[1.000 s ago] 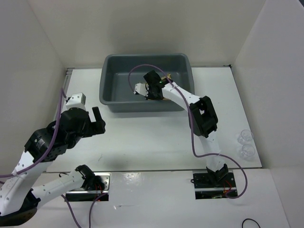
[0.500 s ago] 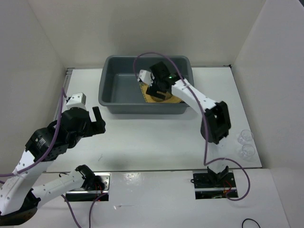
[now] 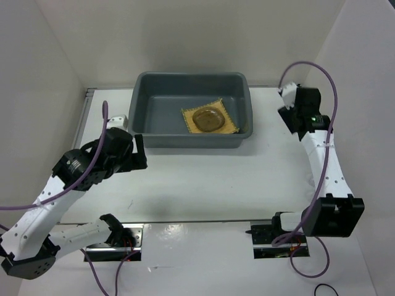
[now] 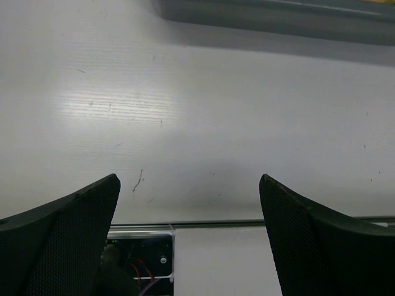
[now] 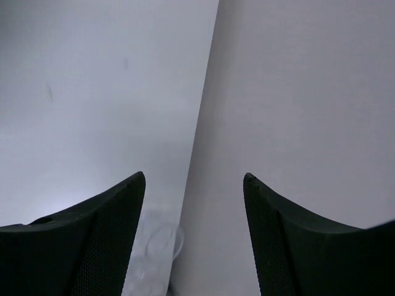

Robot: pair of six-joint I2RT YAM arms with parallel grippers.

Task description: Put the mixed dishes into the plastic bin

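The left gripper (image 4: 188,179) hovers over the white table (image 4: 203,111), fingers spread wide and empty. The large grey-blue plastic bin (image 3: 185,139) holds the square yellow woven mat (image 3: 229,125) with a round see-through plate (image 3: 208,118) on it. The right gripper (image 5: 194,175), also empty but less wide open, hangs by the right wall (image 5: 308,92), near a small clear cup (image 5: 163,242).

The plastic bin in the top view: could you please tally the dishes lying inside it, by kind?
yellow woven mat: 1
see-through plate, lying on the mat: 1
Total inside the plastic bin: 2
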